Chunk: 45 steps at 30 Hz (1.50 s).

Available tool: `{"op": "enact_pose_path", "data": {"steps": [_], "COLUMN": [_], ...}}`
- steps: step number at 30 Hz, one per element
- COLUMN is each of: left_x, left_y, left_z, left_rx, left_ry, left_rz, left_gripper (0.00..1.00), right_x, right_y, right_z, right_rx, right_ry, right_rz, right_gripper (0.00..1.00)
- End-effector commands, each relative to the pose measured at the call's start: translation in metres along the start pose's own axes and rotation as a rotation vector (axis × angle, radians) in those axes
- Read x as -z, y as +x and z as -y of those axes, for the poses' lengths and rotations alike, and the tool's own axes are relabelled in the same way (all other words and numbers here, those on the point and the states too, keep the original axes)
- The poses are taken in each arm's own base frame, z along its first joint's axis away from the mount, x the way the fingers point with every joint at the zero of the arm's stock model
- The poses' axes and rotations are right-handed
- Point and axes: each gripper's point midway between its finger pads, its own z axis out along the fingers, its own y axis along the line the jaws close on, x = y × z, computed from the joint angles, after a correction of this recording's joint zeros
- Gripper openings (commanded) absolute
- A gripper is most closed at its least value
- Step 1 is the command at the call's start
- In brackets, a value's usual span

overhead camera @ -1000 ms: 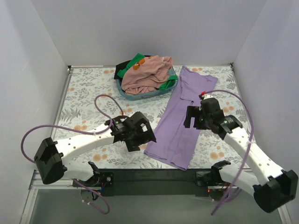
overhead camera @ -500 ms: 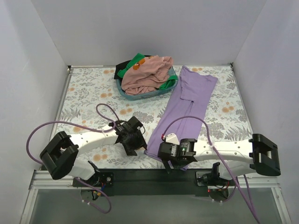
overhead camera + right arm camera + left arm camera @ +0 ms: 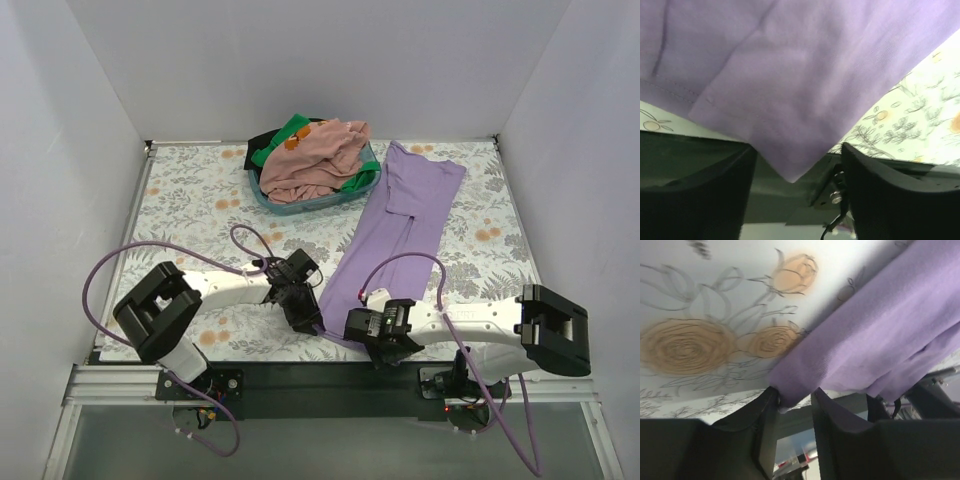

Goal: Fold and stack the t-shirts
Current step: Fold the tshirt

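The lavender t-shirt (image 3: 400, 230) lies folded into a long strip on the flowered table, running from the back right to the front edge. My left gripper (image 3: 312, 322) is at its near left corner; in the left wrist view the gripper (image 3: 794, 392) has drawn in on that bunched corner (image 3: 790, 385). My right gripper (image 3: 388, 348) is at the near right corner, and the wrist view shows the gripper (image 3: 797, 150) standing wide, with the cloth's corner (image 3: 790, 170) hanging untouched between the fingers. Pink (image 3: 315, 160), green (image 3: 295, 128) and black (image 3: 262, 140) t-shirts lie heaped in the basket.
The teal basket (image 3: 372, 185) stands at the back middle, touching the lavender shirt's left edge. Both grippers work right at the table's front edge, over the black rail (image 3: 320, 375). White walls enclose the table on three sides.
The right arm swung from the shirt's middle right down to its near right corner. The left gripper came down to the near left corner. Both sets of jaws narrowed, the left far more.
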Motion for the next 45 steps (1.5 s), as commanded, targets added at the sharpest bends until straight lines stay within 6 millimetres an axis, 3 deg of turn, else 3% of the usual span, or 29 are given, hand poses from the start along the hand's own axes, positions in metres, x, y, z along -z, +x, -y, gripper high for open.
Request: {"op": "enact_pose_path", "data": {"steps": [1, 2, 3, 7, 9, 14, 17, 21, 23, 24, 27, 30, 33, 35, 37, 38, 39, 41, 42, 43, 44, 45], "left_x": [-0.017, -0.02, -0.022, -0.027, -0.029, -0.035, -0.036, -0.031, -0.028, -0.023, -0.019, -0.004, 0.001, 0.012, 0.009, 0.017, 0.007, 0.006, 0.015, 0.0, -0.001, 0.005], "left_y": [0.012, 0.014, 0.02, 0.038, 0.047, 0.065, 0.066, 0.064, 0.062, 0.059, 0.045, 0.018, -0.004, -0.023, -0.036, -0.047, -0.054, -0.07, -0.084, -0.092, -0.1, -0.111], "left_z": [-0.011, -0.013, -0.013, -0.018, -0.02, -0.018, -0.017, 0.002, 0.008, 0.023, 0.033, 0.067, 0.079, 0.098, 0.107, 0.127, 0.129, 0.14, 0.163, 0.159, 0.164, 0.184], "left_rx": [-0.047, -0.046, -0.054, -0.062, -0.046, -0.03, -0.021, -0.042, -0.056, -0.075, -0.082, -0.107, -0.099, -0.106, -0.113, -0.139, -0.141, -0.14, -0.166, -0.16, -0.163, -0.181], "left_ry": [-0.042, -0.048, -0.051, -0.073, -0.081, -0.065, -0.059, -0.015, -0.012, 0.011, -0.013, 0.01, -0.003, 0.039, 0.041, 0.078, 0.053, 0.042, 0.078, 0.037, 0.04, 0.073], "left_rz": [-0.032, -0.04, -0.049, -0.076, -0.08, -0.113, -0.113, -0.103, -0.095, -0.084, -0.038, 0.016, 0.072, 0.1, 0.111, 0.127, 0.127, 0.149, 0.197, 0.19, 0.192, 0.219], "left_gripper": [0.24, 0.14, 0.0, 0.0, 0.0, 0.0, 0.0, 0.0, 0.0, 0.0, 0.0, 0.0, 0.0, 0.0, 0.0, 0.0, 0.0, 0.0, 0.0, 0.0, 0.0, 0.0], "right_x": [-0.018, -0.026, -0.03, -0.03, -0.029, -0.017, -0.013, -0.007, 0.004, 0.007, 0.018, 0.018, 0.025, 0.026, 0.03, 0.03, 0.033, 0.027, 0.027, 0.024, 0.024, 0.024], "right_y": [-0.002, 0.001, 0.001, 0.017, 0.027, 0.034, 0.035, 0.032, 0.016, 0.012, -0.014, -0.041, -0.064, -0.077, -0.093, -0.099, -0.11, -0.12, -0.129, -0.134, -0.139, -0.147], "right_z": [0.004, 0.01, 0.009, 0.011, 0.016, 0.017, 0.015, 0.018, 0.023, 0.027, 0.037, 0.063, 0.074, 0.085, 0.097, 0.101, 0.101, 0.114, 0.118, 0.128, 0.134, 0.136], "right_rx": [-0.042, -0.04, -0.049, -0.093, -0.142, -0.25, -0.272, -0.269, -0.285, -0.289, -0.309, -0.367, -0.39, -0.428, -0.445, -0.448, -0.436, -0.47, -0.48, -0.49, -0.498, -0.502], "right_ry": [-0.004, -0.008, -0.024, -0.063, -0.077, -0.163, -0.202, -0.188, -0.154, -0.135, -0.104, -0.04, -0.027, -0.01, -0.002, -0.006, -0.033, -0.025, -0.032, -0.017, -0.011, -0.022], "right_rz": [-0.002, -0.013, -0.021, -0.072, -0.082, -0.052, -0.044, -0.043, 0.008, 0.023, 0.098, 0.15, 0.191, 0.209, 0.231, 0.238, 0.263, 0.259, 0.274, 0.267, 0.272, 0.284], "right_gripper": [0.72, 0.59, 0.53, 0.28, 0.02, 0.01, 0.01, 0.01, 0.01, 0.01, 0.01, 0.01, 0.01, 0.01, 0.01, 0.01, 0.01, 0.01, 0.01, 0.01, 0.01, 0.01]}}
